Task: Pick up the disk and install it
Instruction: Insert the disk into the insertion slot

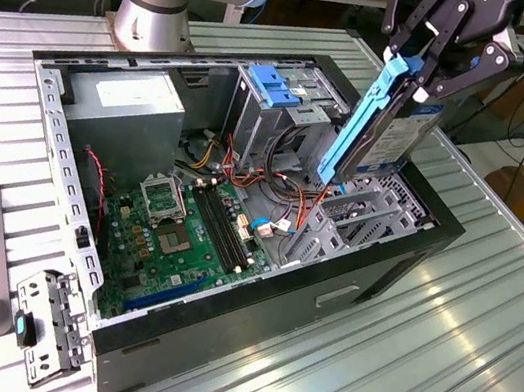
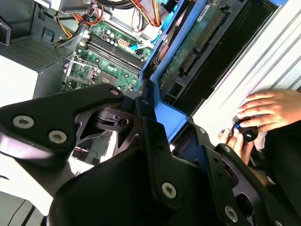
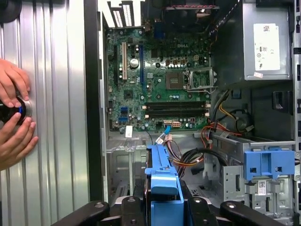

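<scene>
Where the open computer case (image 1: 250,321) lies on the ribbed table (image 1: 435,369), the disk (image 1: 395,143) is held nearly upright, clamped between the fingers of the gripper (image 1: 421,74). Its blue side rail (image 1: 359,122) is turned toward the exterior view's left, and its lower end is poised at the metal drive cage (image 1: 355,217); contact cannot be judged. In the first wrist view, a person's hands (image 3: 14,141) are seen around a black knob (image 3: 16,110).
</scene>
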